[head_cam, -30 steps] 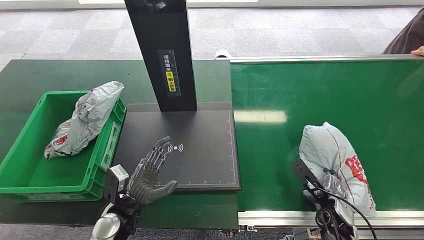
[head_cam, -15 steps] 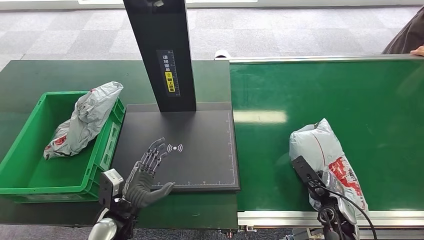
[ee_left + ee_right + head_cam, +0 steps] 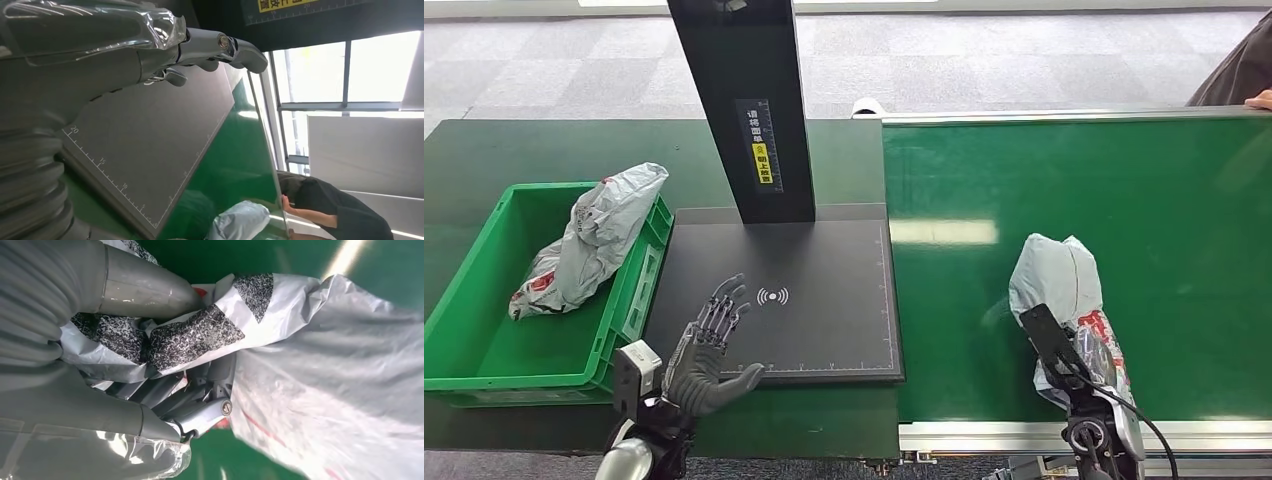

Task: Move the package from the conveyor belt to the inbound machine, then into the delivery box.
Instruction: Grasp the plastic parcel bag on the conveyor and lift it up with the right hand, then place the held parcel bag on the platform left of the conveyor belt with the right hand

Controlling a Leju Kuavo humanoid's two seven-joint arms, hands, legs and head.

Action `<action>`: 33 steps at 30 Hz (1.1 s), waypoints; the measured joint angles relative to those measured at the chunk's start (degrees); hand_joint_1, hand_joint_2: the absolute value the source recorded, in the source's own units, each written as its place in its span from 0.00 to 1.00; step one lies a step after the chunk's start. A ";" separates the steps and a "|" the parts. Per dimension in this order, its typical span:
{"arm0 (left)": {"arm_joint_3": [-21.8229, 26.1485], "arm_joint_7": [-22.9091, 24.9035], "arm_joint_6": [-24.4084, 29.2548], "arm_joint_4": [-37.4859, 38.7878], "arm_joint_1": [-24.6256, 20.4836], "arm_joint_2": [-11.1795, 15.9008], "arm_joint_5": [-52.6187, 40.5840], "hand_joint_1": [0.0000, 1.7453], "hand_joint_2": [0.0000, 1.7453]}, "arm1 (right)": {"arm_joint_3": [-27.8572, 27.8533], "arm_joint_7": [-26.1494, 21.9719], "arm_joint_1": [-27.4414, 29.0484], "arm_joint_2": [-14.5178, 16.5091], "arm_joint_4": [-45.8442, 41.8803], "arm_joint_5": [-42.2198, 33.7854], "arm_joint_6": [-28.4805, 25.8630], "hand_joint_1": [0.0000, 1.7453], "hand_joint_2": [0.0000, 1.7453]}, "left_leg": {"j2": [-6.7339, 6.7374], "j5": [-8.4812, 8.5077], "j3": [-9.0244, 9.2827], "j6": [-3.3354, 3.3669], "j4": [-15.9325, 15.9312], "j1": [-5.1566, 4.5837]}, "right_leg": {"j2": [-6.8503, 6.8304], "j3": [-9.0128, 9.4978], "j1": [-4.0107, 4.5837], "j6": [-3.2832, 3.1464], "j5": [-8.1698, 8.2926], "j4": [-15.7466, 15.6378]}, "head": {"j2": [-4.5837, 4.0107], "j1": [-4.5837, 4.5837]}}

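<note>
- Well, the right hand [image 3: 165, 390] has its fingers [image 3: 195, 412] wrapped into the crumpled plastic of the grey package [image 3: 1064, 290], gripping it near the robot's end; the right wrist view shows the film bunched between thumb and fingers.
- The package has changed over the last second: it lay long and slumped across the conveyor belt [image 3: 1184, 200], and now its far end stands bunched up and it sits a little nearer the middle of the belt. I take that as the lift beginning, though I cannot tell whether it is clear of the belt yet.
- The left hand [image 3: 709, 345] hovers released, fingers spread, over the near left corner of the inbound machine [image 3: 824, 300]; it has drifted slightly to the left.
- The green delivery box [image 3: 484, 340] sits left of the machine on the tabletop [image 3: 484, 150], with another grey bag [image 3: 589, 240] already slumped over its far wall.
- A person [image 3: 335, 210] stands at the far end of the belt.
- So the first carry, belt to machine plate, looks just under way; the plate is bare.
</note>
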 joint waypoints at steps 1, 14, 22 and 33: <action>0.05 -0.18 -0.01 -0.08 -0.02 0.01 0.03 0.00 1.00 | -0.01 -2.74 0.53 0.14 -1.61 -1.60 -1.51 1.00 1.00 | 0.00 0.00 -0.02 0.00 0.00 0.00 | 0.00 -0.03 0.00 0.00 0.00 0.00 | 0.00 0.00; 0.13 -2.45 -0.61 0.30 -1.45 0.16 1.03 0.00 1.00 | -1.13 -22.69 6.61 2.93 -19.09 -13.21 -13.87 1.00 1.00 | 0.03 -0.01 -0.13 0.00 0.00 0.00 | 0.02 -0.15 0.00 0.00 0.00 0.00 | 0.00 0.01; 0.10 -4.54 0.58 0.34 -2.15 0.15 1.69 0.00 1.00 | -1.51 -26.76 9.91 4.63 -26.85 -15.46 -17.52 1.00 1.00 | 0.03 -0.01 -0.17 0.00 0.00 0.00 | 0.02 -0.19 0.00 0.00 0.00 0.00 | 0.00 0.00; 0.14 -9.02 10.32 -2.88 -2.17 0.44 -0.41 0.00 1.00 | 5.03 -27.35 9.41 4.92 -27.49 -0.90 -18.74 1.00 1.00 | 0.11 0.01 -0.21 -0.01 -0.02 0.00 | 0.07 -0.21 0.01 0.00 0.00 0.02 | 0.00 0.01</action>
